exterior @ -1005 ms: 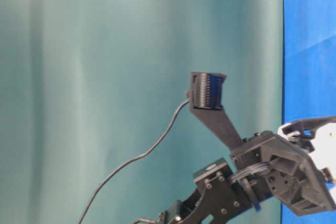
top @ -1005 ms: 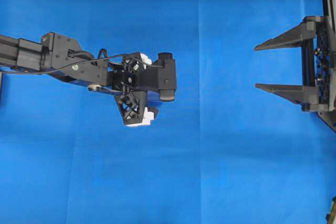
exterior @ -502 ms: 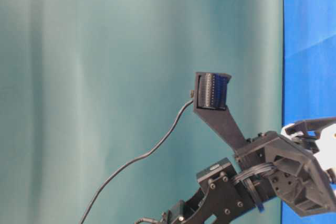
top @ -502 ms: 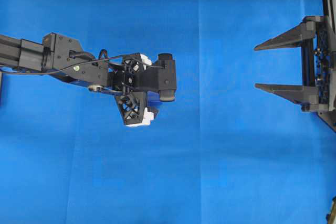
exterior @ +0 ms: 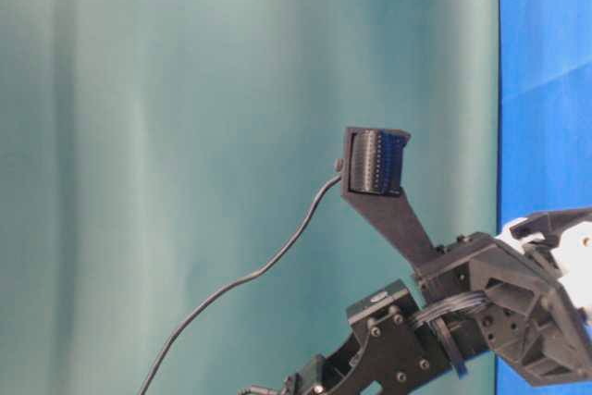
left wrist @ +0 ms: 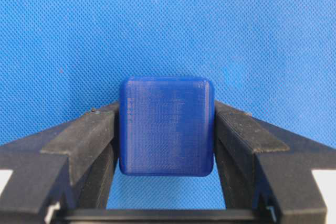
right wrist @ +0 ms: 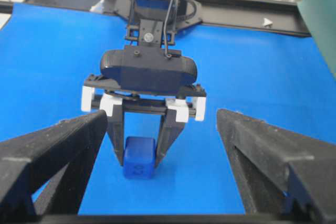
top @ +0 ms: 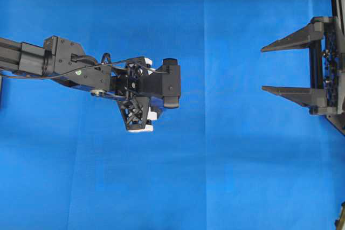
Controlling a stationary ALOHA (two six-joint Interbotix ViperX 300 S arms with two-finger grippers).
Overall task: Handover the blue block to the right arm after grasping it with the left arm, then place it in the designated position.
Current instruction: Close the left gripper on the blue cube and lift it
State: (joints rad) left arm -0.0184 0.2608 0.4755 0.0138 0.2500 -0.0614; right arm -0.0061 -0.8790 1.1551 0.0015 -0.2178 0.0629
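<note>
On the left of the overhead view, the left arm (top: 81, 68) reaches in over the blue cloth (top: 215, 176). It is black, with small white pieces near its tip. A thin black cable (top: 64, 72) runs along its top. Its gripper (top: 141, 112) points down at the cloth, so from above the arm's own body hides the tips.

The left wrist camera shows more. The blue block (left wrist: 166, 126) sits right between the two black fingers (left wrist: 86, 142). Each finger presses flat against one side of the block, with no gap to see. So the left gripper is clamped on the block. The block is a darker blue than the cloth and has soft, round corners.

The right wrist camera looks across at the same spot. There the block (right wrist: 139, 157) rests on the cloth, low between the left arm's fingers. A faint mark is on its front face, too small to read.

On the right edge of the overhead view is the right arm (top: 329, 68). Its gripper (top: 265, 69) has two long pointed fingers, spread wide apart, with nothing between them. It is well apart from the block.
</note>
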